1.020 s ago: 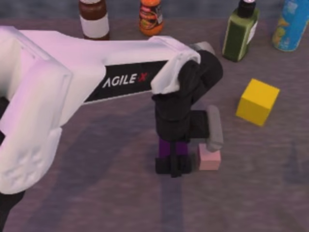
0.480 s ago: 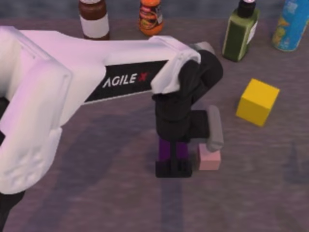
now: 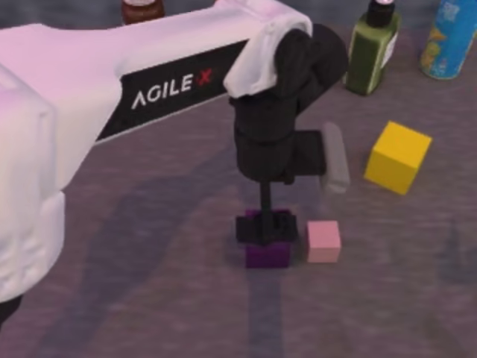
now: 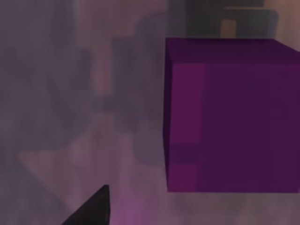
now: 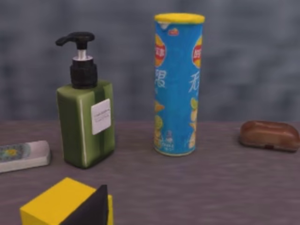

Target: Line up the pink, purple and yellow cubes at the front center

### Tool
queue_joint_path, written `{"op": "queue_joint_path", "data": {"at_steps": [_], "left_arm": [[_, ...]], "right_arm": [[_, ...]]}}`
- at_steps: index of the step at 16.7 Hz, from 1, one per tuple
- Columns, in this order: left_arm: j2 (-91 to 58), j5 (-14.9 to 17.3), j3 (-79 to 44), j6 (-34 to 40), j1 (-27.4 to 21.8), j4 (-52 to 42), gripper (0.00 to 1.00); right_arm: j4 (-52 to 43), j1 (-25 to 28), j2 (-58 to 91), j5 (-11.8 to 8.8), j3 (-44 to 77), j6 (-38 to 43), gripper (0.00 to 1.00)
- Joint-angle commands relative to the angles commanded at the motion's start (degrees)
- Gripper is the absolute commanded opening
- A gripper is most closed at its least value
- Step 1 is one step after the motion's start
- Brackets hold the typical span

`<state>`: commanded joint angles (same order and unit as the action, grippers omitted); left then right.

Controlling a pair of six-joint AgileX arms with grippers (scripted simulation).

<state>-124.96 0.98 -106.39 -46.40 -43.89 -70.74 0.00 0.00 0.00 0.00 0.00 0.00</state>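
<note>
The dark purple cube [image 3: 268,254] rests on the table at the front center, with the small pink cube [image 3: 323,241] just to its right and a narrow gap between them. My left gripper [image 3: 265,227] hovers open directly above the purple cube and holds nothing. In the left wrist view the purple cube [image 4: 232,115] sits apart from one dark fingertip [image 4: 93,211]. The yellow cube [image 3: 398,156] stands farther back on the right. My right gripper [image 5: 133,221] is out of the top view; its open fingertip [image 5: 93,208] shows in front of the yellow cube [image 5: 56,204].
Along the back edge stand a brown jar [image 3: 141,9], a green pump bottle [image 3: 370,52] and a blue chips can [image 3: 451,37]. The right wrist view also shows a brown loaf [image 5: 269,135] and a white flat item [image 5: 23,156]. My left arm spans the table's left half.
My left gripper has let go of the purple cube and risen above it, and the arm has swung up and back. The cubes have stayed in place.
</note>
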Motion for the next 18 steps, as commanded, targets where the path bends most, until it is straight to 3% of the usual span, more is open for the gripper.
{"op": "queue_joint_path", "data": {"at_steps": [6, 10, 14, 18], "left_arm": [[0.04, 0.0, -0.49, 0.02, -0.23, -0.6, 1.0], [5.49, -0.36, 4.12, 2.27, 2.52, 3.3, 1.0], [19.6, -0.91, 16.54, 7.46, 8.73, 11.74, 1.0], [39.4, -1.31, 34.94, 14.51, 16.7, 22.11, 1.0]], "right_arm": [[0.0, 0.0, 0.0, 0.0, 0.0, 0.0, 1.0], [-4.17, 0.77, 5.82, 0.03, 5.69, -2.44, 1.0], [-13.81, 2.68, 21.18, -0.05, 20.6, -8.09, 1.0], [-27.06, 5.17, 45.52, -0.09, 41.99, -15.64, 1.0]]}}
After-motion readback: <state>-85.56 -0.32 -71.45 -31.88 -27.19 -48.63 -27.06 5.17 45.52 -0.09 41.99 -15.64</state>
